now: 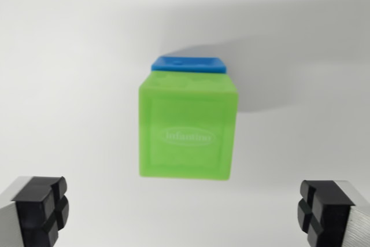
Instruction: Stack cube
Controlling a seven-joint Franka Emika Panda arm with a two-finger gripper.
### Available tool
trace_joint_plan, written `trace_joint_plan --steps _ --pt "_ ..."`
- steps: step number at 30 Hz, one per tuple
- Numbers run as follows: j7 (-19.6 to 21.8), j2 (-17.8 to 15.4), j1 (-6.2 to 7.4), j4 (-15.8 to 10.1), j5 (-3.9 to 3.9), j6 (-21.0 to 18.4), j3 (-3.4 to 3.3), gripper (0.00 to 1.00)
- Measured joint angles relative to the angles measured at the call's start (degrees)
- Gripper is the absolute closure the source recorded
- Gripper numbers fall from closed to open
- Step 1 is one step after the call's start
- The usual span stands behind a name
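Note:
A translucent green cube [188,125] with the raised word "infantino" on its facing side fills the middle of the wrist view. Behind it, at its upper edge, a blue cube [188,64] shows only as a thin strip; the green cube hides the rest, and it looks to sit on the blue one. My gripper [185,212] is open, its two black-padded fingers [41,211] at the bottom corners of the view, spread wider than the green cube and holding nothing. The green cube lies between and beyond the fingertips, not touching them.
A plain white surface [69,56] surrounds the cubes on all sides. A soft grey shadow [272,79] falls to the wrist view's right of the cubes.

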Motion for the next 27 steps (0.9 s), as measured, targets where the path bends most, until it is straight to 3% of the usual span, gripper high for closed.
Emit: trace_joint_plan --steps 15,27 --pt "0.2 -5.0 0.0 2.1 -0.39 -7.1 -0.05 0.0" --pt "0.4 -8.3 0.0 5.4 -0.58 -13.6 -0.07 0.0"
